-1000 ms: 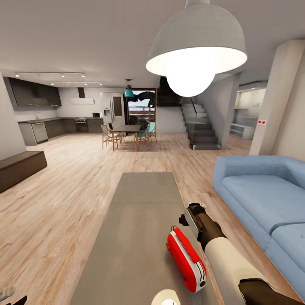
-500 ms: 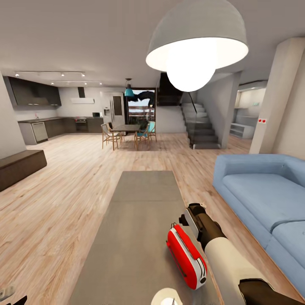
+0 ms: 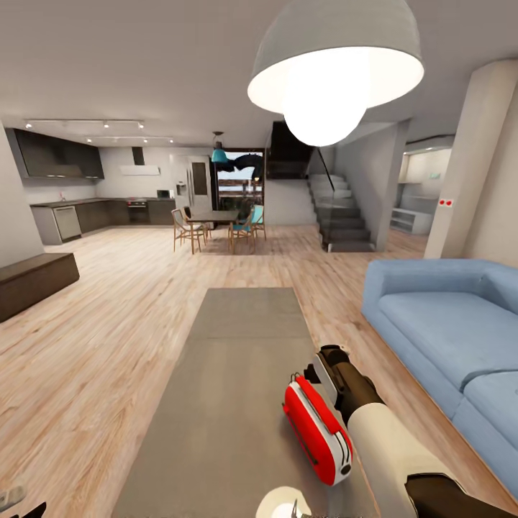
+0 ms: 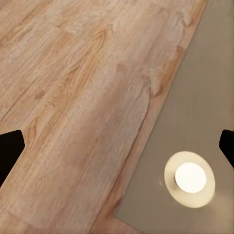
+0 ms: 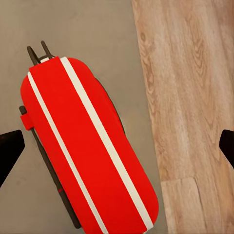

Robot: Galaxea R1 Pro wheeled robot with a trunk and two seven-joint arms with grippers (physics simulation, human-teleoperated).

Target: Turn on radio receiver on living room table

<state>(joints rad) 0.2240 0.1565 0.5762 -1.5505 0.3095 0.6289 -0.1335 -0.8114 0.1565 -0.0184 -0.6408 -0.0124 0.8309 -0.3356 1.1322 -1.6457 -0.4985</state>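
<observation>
Now, step: right gripper [image 5: 117, 141], fingers spread wide, hovers over the radio receiver [image 3: 316, 429].
Next: probably press its switch.

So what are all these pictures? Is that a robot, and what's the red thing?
Yes, it's a robot in a computer-made world, steered by a person. The big picture comes from a camera on its head. It looks over a long grey table in a living room with a blue sofa, a wood floor and a white dome lamp. The white and black tube is its right arm. The red thing beside it is a small radio standing on the table. The other two pictures come from cameras near each gripper. The right one looks down on the radio, fingertips spread wide at the picture's edges. The left one sees floor, the table's corner and a round glowing spot. Nothing is held.
</observation>
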